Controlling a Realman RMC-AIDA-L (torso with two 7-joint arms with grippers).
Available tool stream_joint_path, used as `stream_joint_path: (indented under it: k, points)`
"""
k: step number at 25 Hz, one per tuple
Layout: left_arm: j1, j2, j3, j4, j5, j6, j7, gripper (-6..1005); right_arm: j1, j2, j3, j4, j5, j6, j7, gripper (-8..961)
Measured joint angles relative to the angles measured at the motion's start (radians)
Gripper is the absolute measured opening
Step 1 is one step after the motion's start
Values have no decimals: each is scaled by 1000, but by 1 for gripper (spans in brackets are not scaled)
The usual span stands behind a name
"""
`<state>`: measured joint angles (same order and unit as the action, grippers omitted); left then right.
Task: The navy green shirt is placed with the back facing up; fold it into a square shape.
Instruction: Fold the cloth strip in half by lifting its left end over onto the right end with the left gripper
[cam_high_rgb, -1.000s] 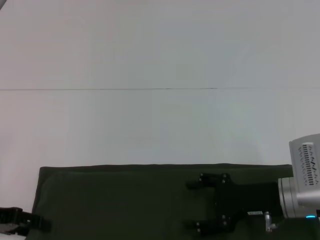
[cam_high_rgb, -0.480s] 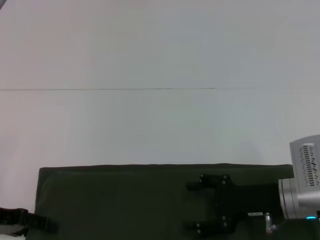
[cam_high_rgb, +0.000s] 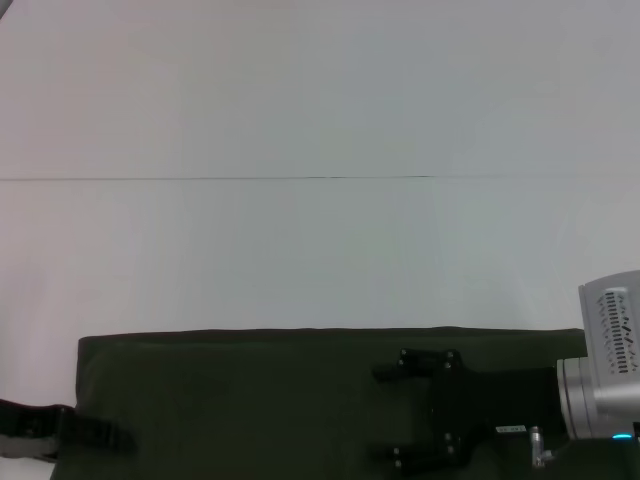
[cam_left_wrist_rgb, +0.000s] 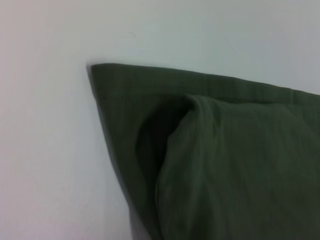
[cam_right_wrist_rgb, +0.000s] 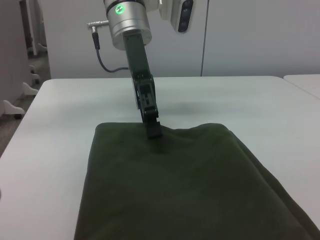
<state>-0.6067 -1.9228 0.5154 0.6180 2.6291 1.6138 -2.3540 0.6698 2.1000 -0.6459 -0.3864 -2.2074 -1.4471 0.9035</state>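
The navy green shirt lies folded into a long band along the near edge of the white table. Low over its right part, my right gripper is open, both black fingers pointing left with only cloth between them. My left gripper reaches in from the left over the shirt's left end. The right wrist view shows the shirt lengthwise, with the left gripper resting its tip on the far end. One corner of the shirt, with a raised fold on top, fills the left wrist view.
A thin seam crosses the table from left to right. Bare table surface stretches beyond the shirt. Past the table's far edge, the right wrist view shows a pale wall and part of another white table.
My left gripper has slid to the right, from just over the shirt's left edge to farther in over it. The right gripper and the shirt have stayed where they were.
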Motion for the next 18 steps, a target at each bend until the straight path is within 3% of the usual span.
stream_joint_path:
  k: [17,18]
  points:
    - [0,-7,-2,7,-9,-11,-3,761,0,0,3,0,0,1,0,905]
    - [0,-7,-2,7,-9,-12,-3,717,0,0,3,0,0,1,0,905]
